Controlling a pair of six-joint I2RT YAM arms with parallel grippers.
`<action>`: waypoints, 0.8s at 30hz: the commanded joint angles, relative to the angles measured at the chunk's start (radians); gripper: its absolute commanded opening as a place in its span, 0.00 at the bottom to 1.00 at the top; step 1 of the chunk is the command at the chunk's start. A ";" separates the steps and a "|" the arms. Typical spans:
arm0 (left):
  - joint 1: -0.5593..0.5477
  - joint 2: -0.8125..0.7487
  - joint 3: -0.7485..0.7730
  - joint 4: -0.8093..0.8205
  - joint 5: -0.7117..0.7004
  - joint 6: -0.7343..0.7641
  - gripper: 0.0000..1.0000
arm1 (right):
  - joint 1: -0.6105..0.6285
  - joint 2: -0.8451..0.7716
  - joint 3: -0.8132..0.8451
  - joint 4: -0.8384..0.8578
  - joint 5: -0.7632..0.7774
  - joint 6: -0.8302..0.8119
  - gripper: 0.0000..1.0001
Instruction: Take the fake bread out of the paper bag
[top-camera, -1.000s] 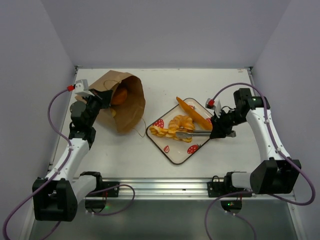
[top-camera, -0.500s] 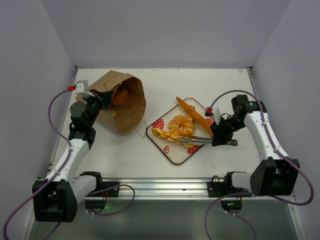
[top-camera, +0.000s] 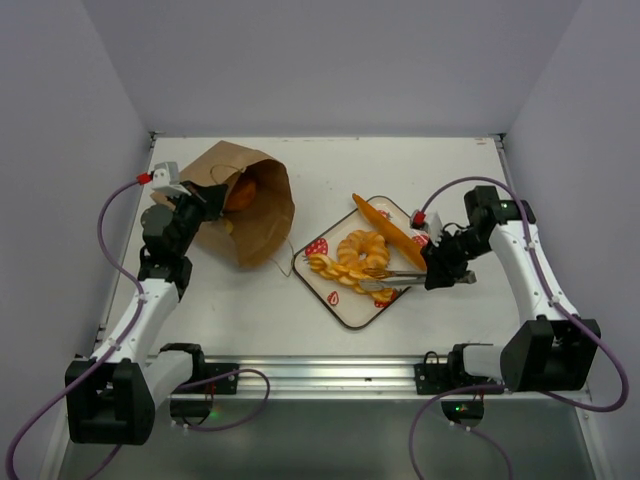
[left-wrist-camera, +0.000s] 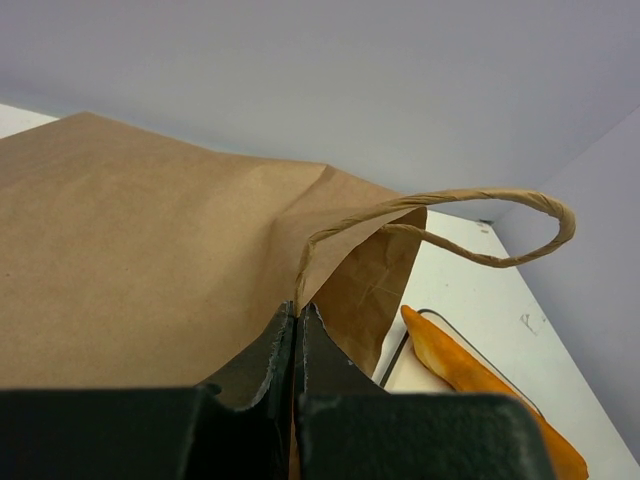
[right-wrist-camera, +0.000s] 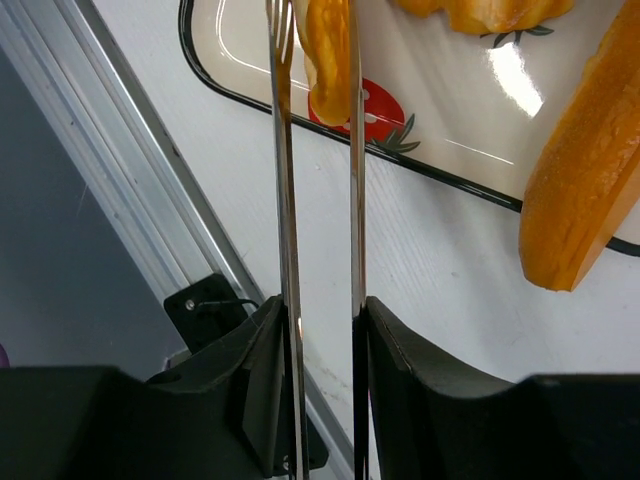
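The paper bag (top-camera: 252, 218) lies on its side at the left, mouth up and to the right, with an orange bread piece (top-camera: 240, 191) inside. My left gripper (top-camera: 198, 205) is shut on the bag's rim; in the left wrist view its tips (left-wrist-camera: 298, 312) pinch the brown paper (left-wrist-camera: 150, 240) below a loop handle (left-wrist-camera: 500, 205). My right gripper (top-camera: 441, 272) holds metal tongs (top-camera: 395, 278). In the right wrist view the tong arms (right-wrist-camera: 285, 200) open around the end of a braided bread over the tray. A ring doughnut (top-camera: 362, 247) and a baguette (top-camera: 386, 226) lie on the tray.
The white strawberry-printed tray (top-camera: 345, 312) sits at the table's middle, its black rim (right-wrist-camera: 430, 165) under the tongs. The baguette (right-wrist-camera: 590, 170) overhangs the tray's edge. The metal rail at the table's near edge (right-wrist-camera: 110, 200) is close to my right gripper.
My right gripper and the tongs have shifted slightly toward the near side over the tray, and the braided bread has been set down there. My left gripper still holds the bag rim.
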 joint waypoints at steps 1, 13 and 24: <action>0.009 -0.028 -0.004 0.047 0.010 0.017 0.00 | -0.002 0.014 0.053 -0.245 -0.036 0.000 0.39; 0.009 -0.024 -0.004 0.053 0.013 0.017 0.00 | -0.002 0.039 0.126 -0.227 -0.078 0.018 0.45; 0.009 -0.028 0.004 0.056 0.035 0.010 0.00 | 0.000 0.112 0.272 -0.209 -0.169 0.058 0.44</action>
